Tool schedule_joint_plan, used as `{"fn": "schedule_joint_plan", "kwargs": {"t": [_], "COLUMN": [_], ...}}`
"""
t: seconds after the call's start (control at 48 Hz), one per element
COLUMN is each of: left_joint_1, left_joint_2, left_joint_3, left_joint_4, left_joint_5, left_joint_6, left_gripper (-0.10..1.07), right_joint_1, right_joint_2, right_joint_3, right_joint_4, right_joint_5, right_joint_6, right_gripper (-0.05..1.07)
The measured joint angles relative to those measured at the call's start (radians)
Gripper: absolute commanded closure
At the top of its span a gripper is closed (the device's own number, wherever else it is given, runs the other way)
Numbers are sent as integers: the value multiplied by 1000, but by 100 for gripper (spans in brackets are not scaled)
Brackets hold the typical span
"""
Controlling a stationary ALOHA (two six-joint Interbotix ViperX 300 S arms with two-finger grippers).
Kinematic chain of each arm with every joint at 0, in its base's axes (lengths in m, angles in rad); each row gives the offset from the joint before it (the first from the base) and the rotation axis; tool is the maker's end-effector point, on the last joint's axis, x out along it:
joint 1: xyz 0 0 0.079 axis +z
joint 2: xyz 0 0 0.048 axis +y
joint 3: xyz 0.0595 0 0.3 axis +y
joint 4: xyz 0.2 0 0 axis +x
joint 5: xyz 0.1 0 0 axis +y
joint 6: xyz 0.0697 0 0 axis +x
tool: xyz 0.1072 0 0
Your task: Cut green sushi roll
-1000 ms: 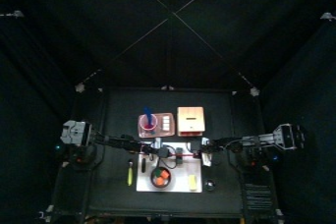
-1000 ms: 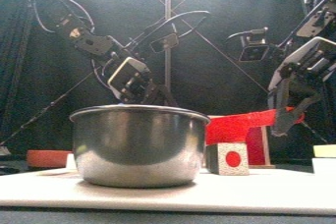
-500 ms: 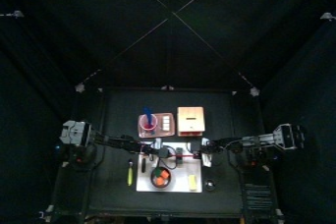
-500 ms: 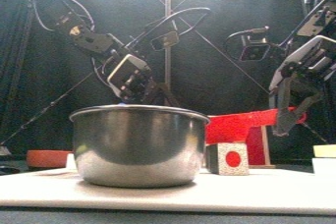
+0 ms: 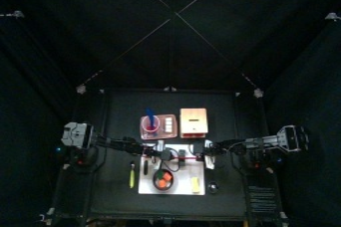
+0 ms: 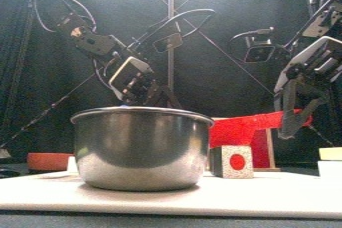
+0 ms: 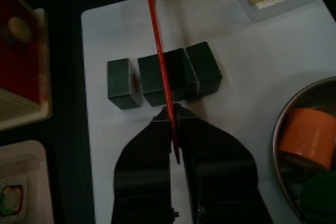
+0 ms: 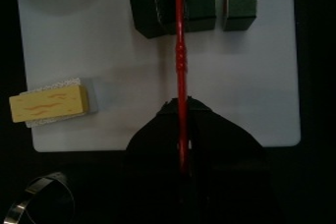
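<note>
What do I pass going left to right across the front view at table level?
Red bowl → steel pot → small block with a red dot → red box → yellow block at the picture's right edge.

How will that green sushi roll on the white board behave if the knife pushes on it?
The green sushi roll looks blocky and flat-sided, so it probably won't roll. It already lies in separate pieces, one standing apart, so they would likely shift singly. The white board looks smooth, so pieces may slide under the red knife.
</note>
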Motion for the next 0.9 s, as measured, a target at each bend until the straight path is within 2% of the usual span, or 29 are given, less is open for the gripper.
{"fn": "schedule_joint_plan", "kwargs": {"t": [0.354,0.896], "left_joint_1": [3,2], "left_joint_2": [15,43], "left_joint_3": [0,2], "left_joint_4": [0,0], "left_joint_5": [0,14], "left_joint_6": [2,0], "left_gripper": [60,60], "right_joint_1": [-5,25], "right_joint_2": [20,179], "right_joint_3": [0,-6], "right_joint_4": [-18,34], "right_joint_5": [0,-3], "right_joint_6": [2,2], "right_gripper": [67,68]}}
